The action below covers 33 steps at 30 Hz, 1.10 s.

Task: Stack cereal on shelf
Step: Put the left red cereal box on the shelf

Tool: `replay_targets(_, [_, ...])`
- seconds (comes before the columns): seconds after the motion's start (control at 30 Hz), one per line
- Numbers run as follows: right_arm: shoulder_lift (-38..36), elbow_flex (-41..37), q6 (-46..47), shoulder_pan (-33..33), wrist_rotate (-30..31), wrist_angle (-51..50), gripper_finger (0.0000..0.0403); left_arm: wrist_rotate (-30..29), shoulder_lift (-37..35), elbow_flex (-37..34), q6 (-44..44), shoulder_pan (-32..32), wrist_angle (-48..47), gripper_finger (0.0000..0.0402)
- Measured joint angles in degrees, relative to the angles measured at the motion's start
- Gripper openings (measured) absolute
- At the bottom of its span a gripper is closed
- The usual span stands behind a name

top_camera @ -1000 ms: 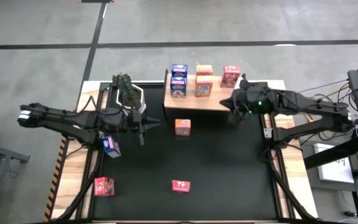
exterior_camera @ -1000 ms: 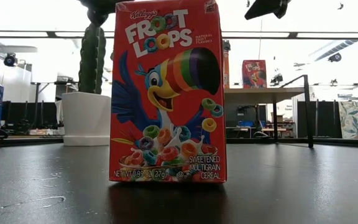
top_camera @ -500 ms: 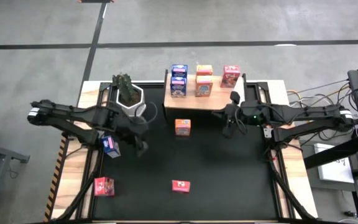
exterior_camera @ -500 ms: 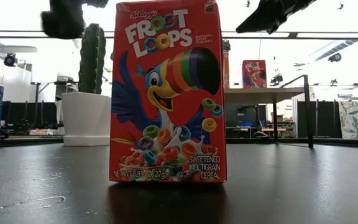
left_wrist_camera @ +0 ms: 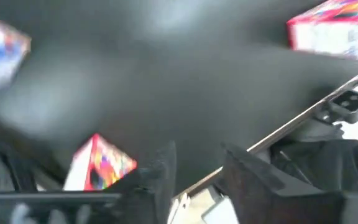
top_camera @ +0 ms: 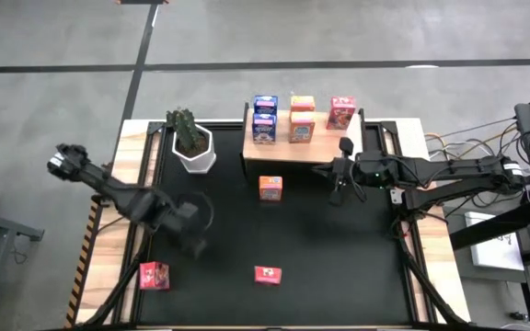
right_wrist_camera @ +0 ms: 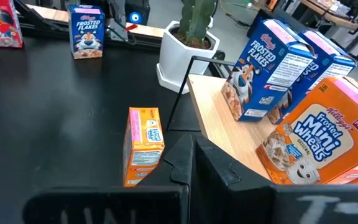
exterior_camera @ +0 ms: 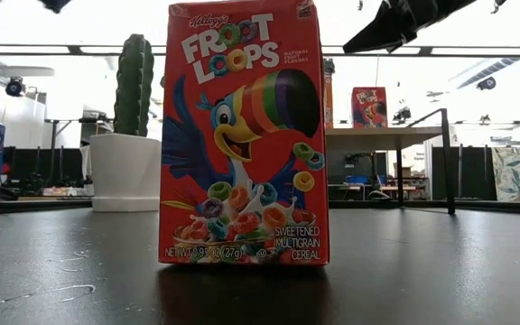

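Blue point(top_camera: 265, 119), orange point(top_camera: 302, 119) and red point(top_camera: 341, 112) cereal boxes stand on the wooden shelf point(top_camera: 288, 150) at the far side. An orange box point(top_camera: 270, 188) stands on the black mat in front of it. Two red boxes point(top_camera: 155, 275) point(top_camera: 267, 274) sit near the front edge. A blue Frosted Flakes box point(right_wrist_camera: 86, 31) stands upright at the left. My left gripper point(left_wrist_camera: 197, 177) hangs open over the mat's left near part, pointing down, with nothing between its fingers. My right gripper point(top_camera: 339, 188) is shut and empty, right of the orange box.
A white hexagonal pot with a cactus point(top_camera: 191, 147) stands left of the shelf. The shelf's black frame point(right_wrist_camera: 185, 87) juts up at its near-left corner. In the low view a red Froot Loops box point(exterior_camera: 242, 135) fills the middle. Bare mat lies between the two arms.
My left gripper has swung from beside the plant pot toward the table's near-left, over the blue box, tipping from level to pointing down and rolling about its own line. My right gripper has come down from the shelf's right end and then kept still.
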Motion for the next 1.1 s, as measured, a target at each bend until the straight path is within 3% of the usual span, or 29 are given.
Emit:
replay_targets(0.17, [0.1, 0.0, -1.3, 0.0, 0.0, -0.1, 0.0009, 0.0, 0.0, -0.7, -15.5, -8.6, -1.9, 0.0188])
replay_targets(0.37, [0.1, 0.0, -2.2, 0.0, 0.0, 0.0, 0.0009, 1.5, 0.0, -0.7, -27.6, -16.8, -2.7, 0.0251])
replay_targets(0.73, [0.1, 0.0, -2.3, 0.0, -0.1, 0.2, 0.0009, 2.9, 0.6, -0.7, -44.1, -26.6, -6.6, 0.0258])
replay_targets(1.1, [0.1, 0.0, -2.2, 0.0, -2.7, 0.2, 0.0009, 2.7, 6.1, -0.7, -45.2, -28.3, -7.0, 0.0259])
